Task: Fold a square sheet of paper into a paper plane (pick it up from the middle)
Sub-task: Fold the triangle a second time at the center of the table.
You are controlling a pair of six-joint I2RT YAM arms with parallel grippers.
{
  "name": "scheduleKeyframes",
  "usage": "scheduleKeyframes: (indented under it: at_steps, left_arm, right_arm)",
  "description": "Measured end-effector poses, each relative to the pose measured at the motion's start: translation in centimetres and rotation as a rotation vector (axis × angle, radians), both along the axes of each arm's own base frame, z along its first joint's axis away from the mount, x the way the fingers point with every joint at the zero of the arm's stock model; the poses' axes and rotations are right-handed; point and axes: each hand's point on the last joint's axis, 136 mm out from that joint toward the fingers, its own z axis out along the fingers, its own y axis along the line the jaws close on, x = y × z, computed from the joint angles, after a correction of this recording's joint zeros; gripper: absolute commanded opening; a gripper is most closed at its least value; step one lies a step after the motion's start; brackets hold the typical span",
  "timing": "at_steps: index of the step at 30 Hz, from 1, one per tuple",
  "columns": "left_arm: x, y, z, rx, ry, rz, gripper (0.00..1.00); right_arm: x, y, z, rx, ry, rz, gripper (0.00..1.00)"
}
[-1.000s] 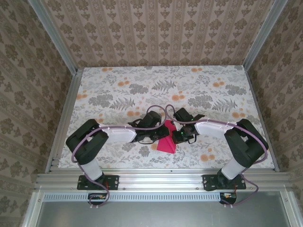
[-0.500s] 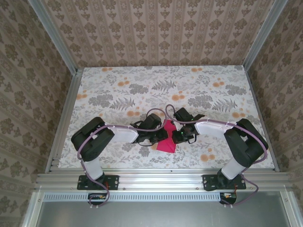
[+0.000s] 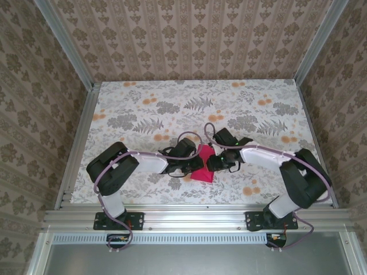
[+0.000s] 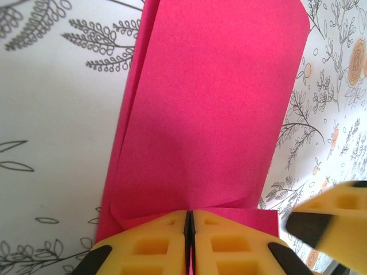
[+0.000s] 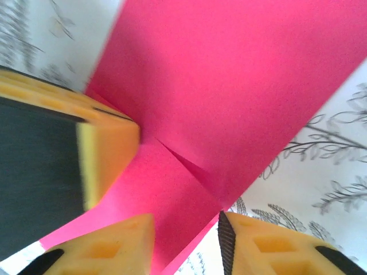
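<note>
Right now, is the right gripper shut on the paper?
No: in the right wrist view the right gripper has its yellow fingers apart, with the magenta paper showing in the gap between them.

Matt magenta paper [image 4: 212, 114], yellow foam end effector fingers [image 4: 143, 249], matt printed tabletop [image 4: 51, 114]

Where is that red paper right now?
In the top view the folded magenta paper is at the table's near centre, between the right gripper and the left gripper, which pinches it.
</note>
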Motion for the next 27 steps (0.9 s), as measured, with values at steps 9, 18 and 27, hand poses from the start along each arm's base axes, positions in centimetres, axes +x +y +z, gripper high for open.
scheduleKeyframes:
  at_steps: [9, 18, 27]
  left_arm:
    - [0.0, 0.0, 0.0, 0.005, -0.01, -0.007, 0.12]
    - [-0.1, 0.0, 0.0, 0.009, -0.017, -0.012, 0.12]
    - [-0.1, 0.0, 0.0, 0.011, -0.021, -0.015, 0.12]
  right_arm:
    - [-1.6, 1.9, 4.1, 0.263, -0.026, -0.048, 0.18]
    - [-3.3, 3.9, 2.1, 0.384, 0.127, -0.061, 0.11]
    - [-3.9, 4.5, -0.7, 0.342, 0.229, -0.067, 0.11]
